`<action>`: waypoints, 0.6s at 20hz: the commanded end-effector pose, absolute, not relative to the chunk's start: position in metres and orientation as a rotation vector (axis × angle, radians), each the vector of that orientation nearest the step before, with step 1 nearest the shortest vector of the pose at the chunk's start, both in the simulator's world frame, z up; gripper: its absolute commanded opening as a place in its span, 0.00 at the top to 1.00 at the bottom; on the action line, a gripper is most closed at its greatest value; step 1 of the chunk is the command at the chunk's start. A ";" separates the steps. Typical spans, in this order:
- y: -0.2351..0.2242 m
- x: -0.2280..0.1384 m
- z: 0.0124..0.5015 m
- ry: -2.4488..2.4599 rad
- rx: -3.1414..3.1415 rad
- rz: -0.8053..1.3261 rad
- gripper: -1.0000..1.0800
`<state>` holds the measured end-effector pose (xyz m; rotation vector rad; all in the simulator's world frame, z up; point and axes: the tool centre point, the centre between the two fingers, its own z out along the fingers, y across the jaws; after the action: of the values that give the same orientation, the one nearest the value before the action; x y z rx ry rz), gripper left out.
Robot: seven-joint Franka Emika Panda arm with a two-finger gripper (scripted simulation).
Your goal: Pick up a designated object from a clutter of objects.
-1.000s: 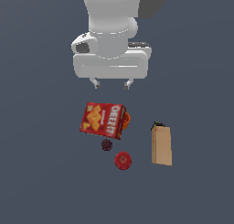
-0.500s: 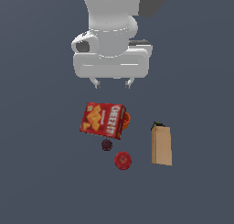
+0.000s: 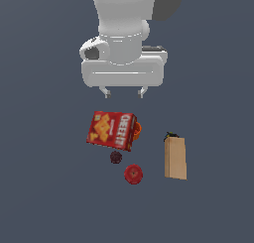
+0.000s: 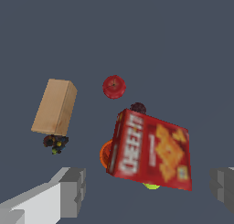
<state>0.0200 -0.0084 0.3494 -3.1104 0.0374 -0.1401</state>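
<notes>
**Tan block lies apart from the raised end effector**

End effector hangs above the bench, fingers spread wide, nothing between them. Landmark: red cracker box.

- Tan block: plain cardboard-brown, rectangular, unmarked, lying flat on the bench. Sits well off to the exterior view's right of the cracker box, not touching it, and is offset to that same side of the end effector, clear of both fingers.
- Cracker box: glossy red carton, yellow crackers printed on its face, tilted.
- Red apple-like ball: smooth, round, near the box's lower corner.
- Small dark maroon ball: rough-looking, just beside the box, between it and the red ball.
- Orange piece: curved edge peeking out at the box's side.
- Tiny dark multicoloured item: touching the tan block's short end.

The wrist view alone shows a yellow-green bit under the box edge and more of the orange piece; the exterior view alone shows the end effector's whole body.
</notes>
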 end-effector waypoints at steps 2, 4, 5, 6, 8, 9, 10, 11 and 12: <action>0.000 0.027 0.340 0.045 -3.113 -0.132 0.04; 0.008 0.033 0.333 0.052 -3.115 -0.125 0.04; 0.012 0.037 0.329 0.056 -3.116 -0.122 0.04; 0.017 0.040 0.324 0.060 -3.118 -0.118 0.04; 0.027 0.048 0.313 0.070 -3.120 -0.110 0.04; 0.033 0.052 0.307 0.075 -3.122 -0.105 0.04; 0.040 0.056 0.300 0.080 -3.123 -0.101 0.04; 0.047 0.060 0.293 0.086 -3.124 -0.096 0.04; 0.055 0.064 0.285 0.092 -3.126 -0.091 0.04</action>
<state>0.0584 0.0435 0.2963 -3.1239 0.0844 -0.0989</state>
